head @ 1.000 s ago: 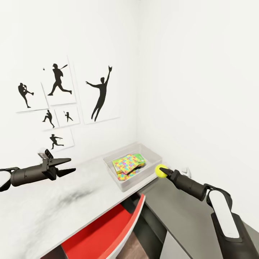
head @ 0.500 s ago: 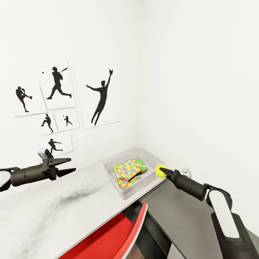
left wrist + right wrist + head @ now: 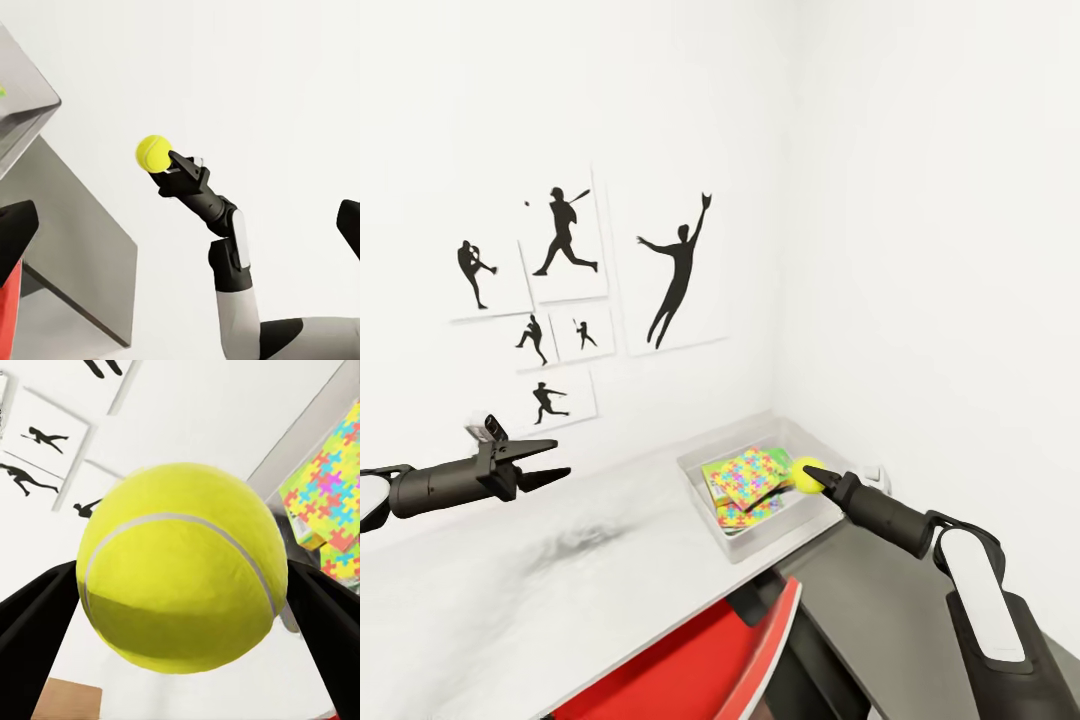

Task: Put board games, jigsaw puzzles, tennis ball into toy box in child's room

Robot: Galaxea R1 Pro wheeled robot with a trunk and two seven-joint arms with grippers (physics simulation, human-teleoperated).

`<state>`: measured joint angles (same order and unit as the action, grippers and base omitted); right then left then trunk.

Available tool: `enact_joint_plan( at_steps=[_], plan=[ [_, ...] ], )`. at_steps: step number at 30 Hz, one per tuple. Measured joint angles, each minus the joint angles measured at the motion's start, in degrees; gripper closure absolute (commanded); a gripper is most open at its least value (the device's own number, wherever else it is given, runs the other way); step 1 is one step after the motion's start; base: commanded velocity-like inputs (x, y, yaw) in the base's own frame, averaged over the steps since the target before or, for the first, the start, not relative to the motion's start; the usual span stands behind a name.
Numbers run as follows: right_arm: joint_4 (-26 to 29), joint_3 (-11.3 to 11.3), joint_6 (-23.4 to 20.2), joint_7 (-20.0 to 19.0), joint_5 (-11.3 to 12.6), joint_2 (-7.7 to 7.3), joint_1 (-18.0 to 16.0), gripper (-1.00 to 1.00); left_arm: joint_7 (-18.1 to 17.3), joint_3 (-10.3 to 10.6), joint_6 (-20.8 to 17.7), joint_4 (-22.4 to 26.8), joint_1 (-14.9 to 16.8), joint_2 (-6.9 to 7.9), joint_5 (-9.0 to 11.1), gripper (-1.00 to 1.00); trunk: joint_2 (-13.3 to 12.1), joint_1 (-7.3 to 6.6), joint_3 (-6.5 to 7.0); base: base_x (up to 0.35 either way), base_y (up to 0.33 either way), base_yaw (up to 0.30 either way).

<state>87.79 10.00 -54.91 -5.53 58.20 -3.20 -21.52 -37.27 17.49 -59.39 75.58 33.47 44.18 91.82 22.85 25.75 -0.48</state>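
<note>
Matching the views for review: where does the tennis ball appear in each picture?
Head view: tennis ball at the right gripper tip, over the toy box edge.
Left wrist view: ball upper centre.
Right wrist view: ball central, close up.
Shared landmark: the right gripper.

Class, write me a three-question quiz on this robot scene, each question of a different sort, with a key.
1. True or false: the right pincer holds the tennis ball.
2. What already lies in the toy box? A) jigsaw puzzles B) a red chair C) nothing
3. Fill in: the left pincer hangs over the ____, its jaws apart.

Key:
1. True; both jaws clasp the ball in the right wrist view.
2. A, the jigsaw puzzles.
3. table.
</note>
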Motion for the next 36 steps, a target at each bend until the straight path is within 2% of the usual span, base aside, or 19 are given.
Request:
enact_joint_plan(
  at_steps=[21,36],
  plan=[
    [0.0,0.0,0.0,0.0,0.0,0.01,0.0,1.00,0.2,0.0,0.1,0.0,0.0,0.00,0.0,-1.00,0.0,0.00,0.00,0.064,-0.002,0.285],
    [-0.1,0.1,0.0,0.0,0.1,-0.06,0.0,1.00,0.2,0.0,0.1,-1.4,0.0,-0.07,0.0,-1.00,0.0,0.00,0.00,0.066,-0.056,0.032]
  ],
)
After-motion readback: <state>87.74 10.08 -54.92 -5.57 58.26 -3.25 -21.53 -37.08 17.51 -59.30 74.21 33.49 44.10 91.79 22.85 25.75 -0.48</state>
